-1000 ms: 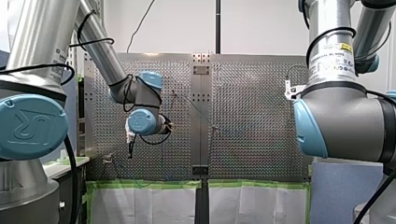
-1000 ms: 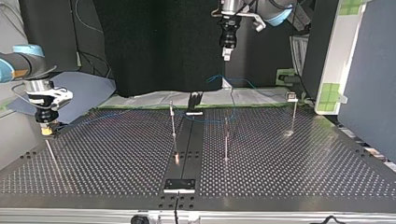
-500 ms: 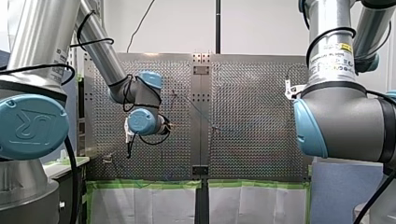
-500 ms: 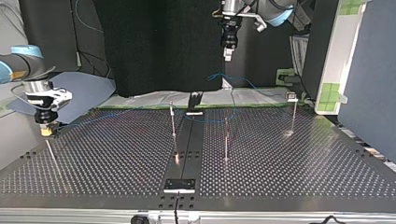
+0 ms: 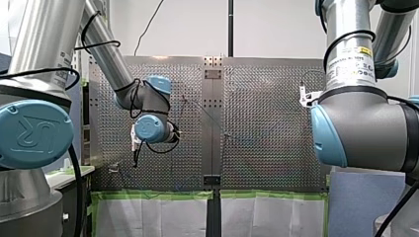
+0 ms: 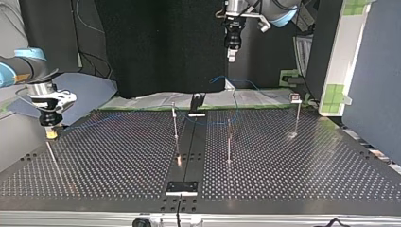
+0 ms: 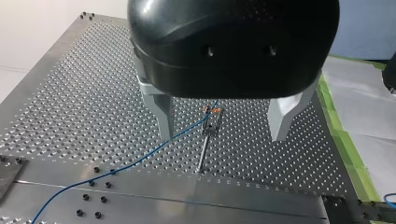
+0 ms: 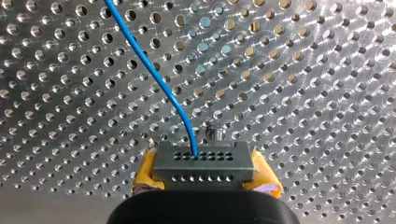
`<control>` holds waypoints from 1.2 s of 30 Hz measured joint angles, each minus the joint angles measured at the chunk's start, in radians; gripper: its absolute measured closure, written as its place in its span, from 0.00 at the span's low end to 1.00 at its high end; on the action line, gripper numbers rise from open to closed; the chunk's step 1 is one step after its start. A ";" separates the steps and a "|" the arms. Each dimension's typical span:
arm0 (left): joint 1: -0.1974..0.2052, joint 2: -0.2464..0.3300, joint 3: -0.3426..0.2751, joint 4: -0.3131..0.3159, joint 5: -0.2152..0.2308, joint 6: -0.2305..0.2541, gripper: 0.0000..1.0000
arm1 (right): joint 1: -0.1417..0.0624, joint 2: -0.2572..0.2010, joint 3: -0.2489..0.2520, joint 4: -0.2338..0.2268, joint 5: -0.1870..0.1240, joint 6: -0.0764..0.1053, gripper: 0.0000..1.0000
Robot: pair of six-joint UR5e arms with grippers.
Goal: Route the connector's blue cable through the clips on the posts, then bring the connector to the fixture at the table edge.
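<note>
Connector [image 8: 203, 163] crosswise in right tool [image 8: 204, 173], cable [image 8: 154, 74] ahead

Silver tubes, blue caps and black cables make up my left arm [image 5: 106, 52]. At twelve o'clock on my right arm [image 5: 365, 123] sits a label [image 5: 356, 63], possibly yellow-marked.
</note>
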 joint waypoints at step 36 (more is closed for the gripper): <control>0.011 0.000 0.000 -0.001 0.002 0.005 0.00 | -0.006 -0.001 -0.014 -0.006 -0.017 0.020 1.00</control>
